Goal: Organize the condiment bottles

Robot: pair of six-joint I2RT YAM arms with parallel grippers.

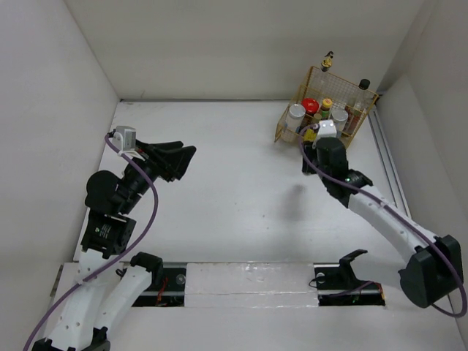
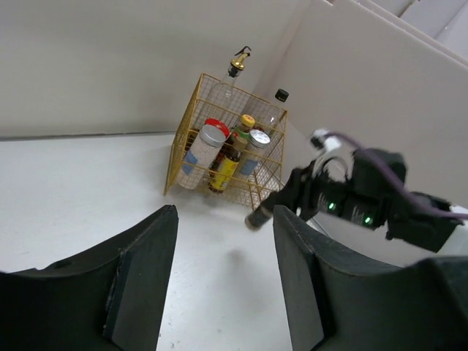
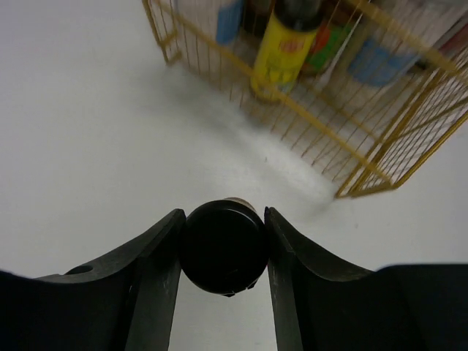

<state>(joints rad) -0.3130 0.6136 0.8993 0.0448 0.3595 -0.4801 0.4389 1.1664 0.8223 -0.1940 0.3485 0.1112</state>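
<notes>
Right wrist view shows only the black round end of a bottle (image 3: 223, 252), with the rest hidden behind it. The right end effector (image 3: 223, 223) is clamped on it, 1 finger on each side, arm reaching toward the basket (image 2: 189, 121) just ahead, where other bottles (image 2: 232, 150) stand. The left end effector (image 2: 223, 241) hangs spread and empty above the counter (image 1: 234, 183).

Against the white worktop (image 1: 234, 168) the wire basket (image 2: 245, 93) is gold, with a red cap (image 2: 217, 124), a yellow-labelled bottle (image 3: 281, 55) and blue labels (image 2: 190, 158) inside, and the right gripper (image 3: 223, 214) has black jaws around a black-capped bottle (image 3: 222, 246).
</notes>
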